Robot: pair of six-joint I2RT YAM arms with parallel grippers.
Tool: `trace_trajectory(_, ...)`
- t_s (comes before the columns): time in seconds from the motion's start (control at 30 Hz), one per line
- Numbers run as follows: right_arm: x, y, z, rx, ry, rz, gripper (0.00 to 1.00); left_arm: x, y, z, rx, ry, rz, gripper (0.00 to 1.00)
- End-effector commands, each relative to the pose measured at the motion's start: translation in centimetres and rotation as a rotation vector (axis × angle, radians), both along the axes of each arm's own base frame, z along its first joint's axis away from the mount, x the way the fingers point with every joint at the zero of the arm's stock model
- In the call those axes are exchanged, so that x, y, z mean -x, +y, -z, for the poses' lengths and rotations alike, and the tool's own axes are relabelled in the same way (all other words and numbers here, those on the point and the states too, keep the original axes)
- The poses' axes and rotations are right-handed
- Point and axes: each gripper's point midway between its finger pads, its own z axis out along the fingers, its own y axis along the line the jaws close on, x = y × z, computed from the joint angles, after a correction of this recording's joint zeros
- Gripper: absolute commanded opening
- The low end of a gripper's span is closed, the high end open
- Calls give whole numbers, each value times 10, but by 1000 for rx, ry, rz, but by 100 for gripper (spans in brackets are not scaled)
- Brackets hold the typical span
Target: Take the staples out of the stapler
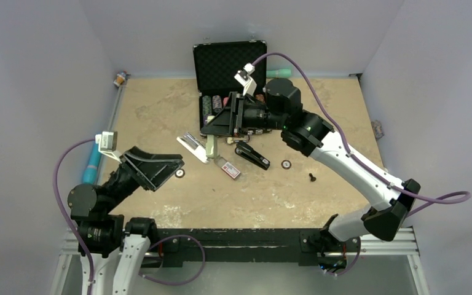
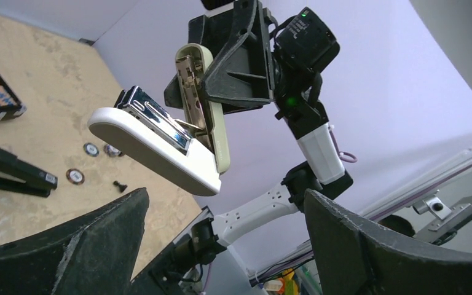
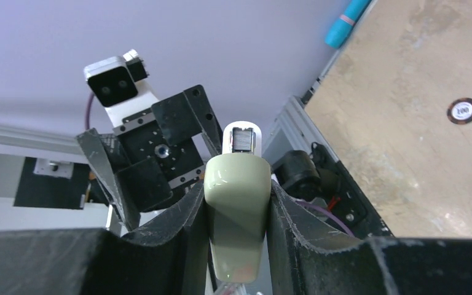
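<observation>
Looking down from above, my right gripper (image 1: pixel 212 131) reaches over the middle of the table (image 1: pixel 160 110). The green stapler (image 1: pixel 211 147) looks as if it lay flat just in front of it. The left wrist view corrects that. There the green stapler (image 2: pixel 160 147) is up in the air, with its green arm clamped between the right fingers (image 2: pixel 239 67). Its white base swings open to one side, and the bright magazine (image 2: pixel 160 120) is bared.

My right wrist view shows the grip head-on. The right gripper (image 3: pixel 238 187) is clenched on the green stapler (image 3: pixel 238 209), with a finger pressed to each flank. The magazine (image 3: pixel 243 140) end peeks out past the tip. Whether staples sit in it I cannot tell.

The left gripper (image 1: pixel 169 174) is spread wide and grasps nothing. It sits at the table's left, apart from the held stapler. In its own view the left gripper (image 2: pixel 226 196) points up at the stapler from below.

The black stapler (image 1: pixel 252 157) lies flat on the table, just right of the red-labelled box (image 1: pixel 230 169). The left wrist view catches the black stapler (image 2: pixel 12 172) at its left edge.

The top view shows the open case (image 1: pixel 228 58) at the far edge. Loose chips (image 1: pixel 179 173) lie on the table.
</observation>
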Motion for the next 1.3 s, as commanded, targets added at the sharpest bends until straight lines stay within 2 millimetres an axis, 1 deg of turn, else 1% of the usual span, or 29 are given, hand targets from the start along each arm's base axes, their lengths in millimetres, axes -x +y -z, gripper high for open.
trace_trajectory(0.0,15,-9,-79,-199,-68,-20,0,2,-2,-32,71,-116,39,100)
trace_trajectory(0.1,16,-8,-85,-220,-61,-25,0,-6,0,-31,101,-114,28,100)
trace_trajectory(0.17,17,-7,-87,-235,-55,-30,0,-12,0,-31,109,-115,25,95)
trace_trajectory(0.3,16,-4,-91,-264,-45,-39,0,-24,0,-31,103,-107,16,94)
trace_trajectory(0.43,14,-1,-92,-268,-43,-49,0,-33,1,-37,128,-108,9,89)
trace_trajectory(0.53,13,2,-90,-267,-41,-57,0,-40,2,-36,135,-96,-8,86)
trace_trajectory(0.73,11,7,-88,-262,-39,-68,0,-47,2,-40,176,-108,14,77)
trace_trajectory(0.9,8,10,-86,-257,-40,-76,0,-54,2,-34,207,-85,25,73)
trace_trajectory(1.03,8,12,-84,-252,-41,-80,0,-56,2,-34,222,-86,24,64)
trace_trajectory(1.27,6,15,-79,-248,-35,-84,0,-58,2,-35,238,-90,35,58)
